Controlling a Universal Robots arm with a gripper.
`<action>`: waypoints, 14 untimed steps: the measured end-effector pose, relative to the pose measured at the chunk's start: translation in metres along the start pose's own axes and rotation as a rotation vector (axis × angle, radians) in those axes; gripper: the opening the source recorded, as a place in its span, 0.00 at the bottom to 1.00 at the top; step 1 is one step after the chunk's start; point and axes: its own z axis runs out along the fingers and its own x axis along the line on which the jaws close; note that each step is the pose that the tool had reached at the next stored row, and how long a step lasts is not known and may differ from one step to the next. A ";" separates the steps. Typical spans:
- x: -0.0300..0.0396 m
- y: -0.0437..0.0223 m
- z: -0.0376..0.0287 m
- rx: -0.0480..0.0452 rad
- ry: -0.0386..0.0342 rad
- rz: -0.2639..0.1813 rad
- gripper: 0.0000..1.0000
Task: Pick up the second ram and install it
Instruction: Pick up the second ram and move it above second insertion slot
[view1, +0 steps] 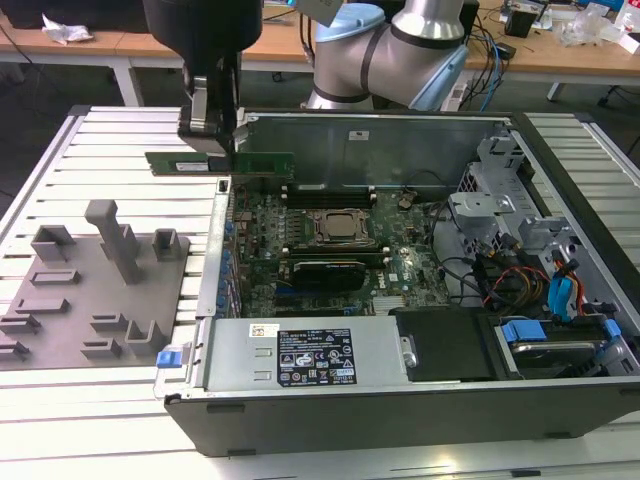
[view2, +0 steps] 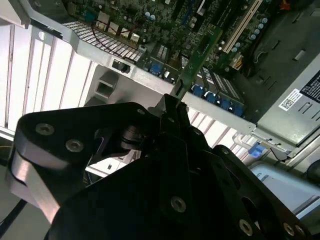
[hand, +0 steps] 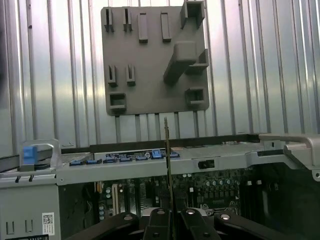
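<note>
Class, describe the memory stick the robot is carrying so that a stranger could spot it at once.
Find the open computer case on the slatted table. Above its rear corner, at the exterior view's left, the gripper holds the second ram. It is a long, thin green board held in the air, unlike the sticks seated in the motherboard.

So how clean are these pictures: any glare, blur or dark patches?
Exterior view: unevenly lit, with glare on the slatted table, but sharp. Second wrist view: the slatted table is blown out white, the gripper is a dark, soft mass. First wrist view: soft throughout, the held ram seen edge-on.
</note>
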 end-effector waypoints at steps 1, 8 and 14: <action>-0.0001 -0.0019 -0.0001 0.0000 0.0000 0.000 0.14; -0.0018 -0.0246 -0.0011 0.0000 0.0000 0.000 0.14; -0.0029 -0.0413 -0.0018 -0.0001 0.0000 0.000 0.14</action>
